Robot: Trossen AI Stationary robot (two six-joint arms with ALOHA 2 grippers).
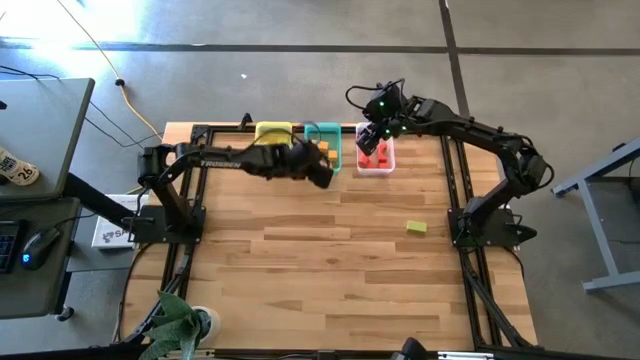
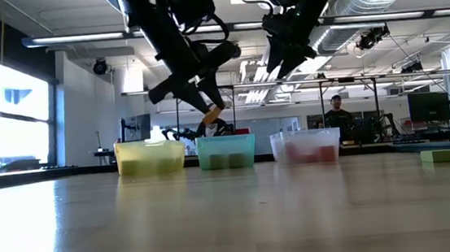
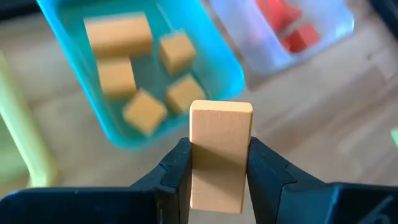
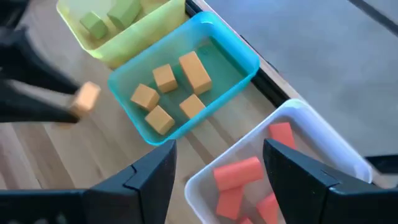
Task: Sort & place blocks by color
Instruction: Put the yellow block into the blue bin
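My left gripper [image 1: 321, 174] is shut on an orange cuboid block [image 3: 221, 155] and hovers just near of the teal bin [image 1: 323, 146], which holds several orange blocks [image 3: 144, 112]. My right gripper [image 4: 221, 180] is open and empty, above the clear bin [image 1: 375, 157] with its red blocks [image 4: 237, 172]. The yellow bin [image 4: 118, 38] holds two light green blocks [image 4: 123, 11]. One light green block [image 1: 417, 228] lies flat on the table, near the right arm's base. In the low view the three bins stand in a row, with the held block [image 2: 214, 112] above the teal bin [image 2: 226, 152]. My left gripper pinches the orange block between its two fingers [image 3: 177, 171], which are on the block's two long sides [image 3: 198, 162]. The block's free end [image 3: 221, 111] sticks out beyond the fingertips. The fingers slant down from above, and the block is lifted clear of the table [image 2: 214, 112].
The three bins stand side by side at the table's far edge, with yellow on the left, teal in the middle and clear on the right. Both arms crowd that far middle area. A dark metal frame [image 1: 200, 250] runs along the table's sides. A potted plant [image 1: 180, 330] stands at the near left corner.
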